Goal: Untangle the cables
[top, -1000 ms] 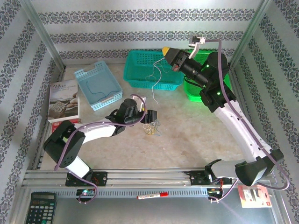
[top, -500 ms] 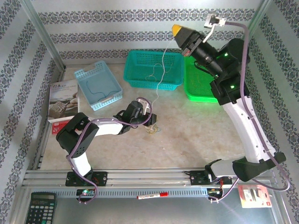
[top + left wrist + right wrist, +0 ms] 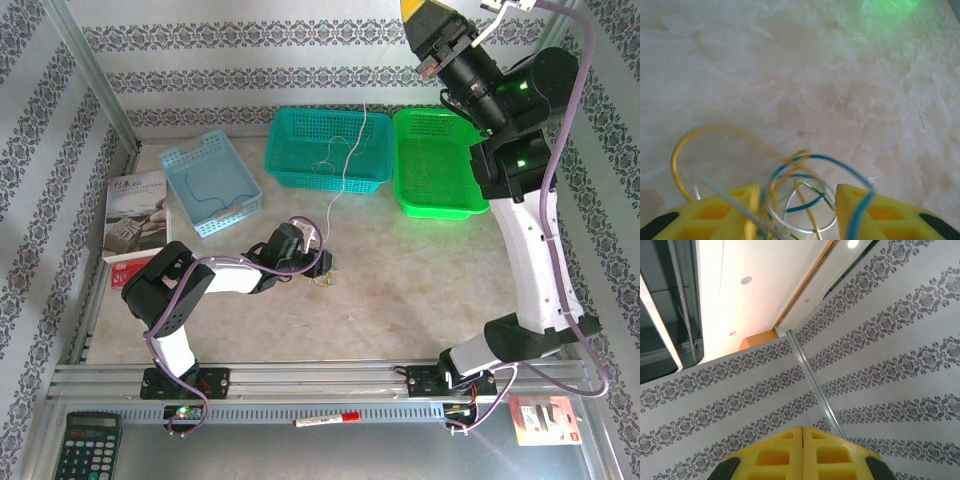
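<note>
Looking down from above on the left gripper [image 3: 324,264], set low near the middle of the tabletop [image 3: 420,290], its tips right at a small clump of cables [image 3: 322,281]. Picking out a white strand [image 3: 348,160] climbing taut from that clump, across a teal basket [image 3: 295,160] at the far edge, toward the right gripper [image 3: 420,8], raised high over the far right corner with its claw pinched together on that strand. Taking in a green basket [image 3: 440,195] just beside the teal one, a pale blue basket [image 3: 185,160] toward the far left corner and a book [image 3: 138,215] at the left edge.

Peering from the left wrist between two yellow fingers [image 3: 740,212] standing apart, with loops of blue, yellow and white cable lying in the gap and spilling forward onto the pale tabletop. Noting blue wire draped over one finger and a white one crossing the other.

Gazing from the right wrist past two yellow fingers [image 3: 775,455] closed flush, side against side, toward striped wallpaper [image 3: 890,365] and a ceiling [image 3: 750,285] beyond.
</note>
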`<state>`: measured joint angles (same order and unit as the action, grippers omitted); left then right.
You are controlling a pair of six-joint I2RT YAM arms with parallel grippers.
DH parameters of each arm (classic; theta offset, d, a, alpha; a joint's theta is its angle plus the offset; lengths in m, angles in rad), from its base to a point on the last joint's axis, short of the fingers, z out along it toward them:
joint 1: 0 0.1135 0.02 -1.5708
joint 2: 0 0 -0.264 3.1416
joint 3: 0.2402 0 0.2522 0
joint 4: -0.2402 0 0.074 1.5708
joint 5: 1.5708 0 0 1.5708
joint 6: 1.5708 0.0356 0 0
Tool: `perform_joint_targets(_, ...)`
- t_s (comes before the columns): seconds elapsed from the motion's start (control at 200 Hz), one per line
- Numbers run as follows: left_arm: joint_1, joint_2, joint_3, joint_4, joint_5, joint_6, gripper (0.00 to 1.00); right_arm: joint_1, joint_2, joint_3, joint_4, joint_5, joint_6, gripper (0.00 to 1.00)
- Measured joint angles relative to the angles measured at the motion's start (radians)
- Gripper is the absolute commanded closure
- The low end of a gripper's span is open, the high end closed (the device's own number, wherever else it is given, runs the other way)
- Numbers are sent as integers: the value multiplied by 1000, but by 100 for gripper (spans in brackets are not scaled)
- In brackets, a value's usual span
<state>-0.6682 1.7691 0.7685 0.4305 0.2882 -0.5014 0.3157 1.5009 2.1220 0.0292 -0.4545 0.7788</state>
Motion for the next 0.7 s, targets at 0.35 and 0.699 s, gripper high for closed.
perform_joint_targets(0.35,0,0,-31,14,7,-12,56,-37,72,195,-47,0,0,100)
perform_joint_targets(0.699,0,0,-40,27,11,-26,53,-105,148,408,-67,4,27,100)
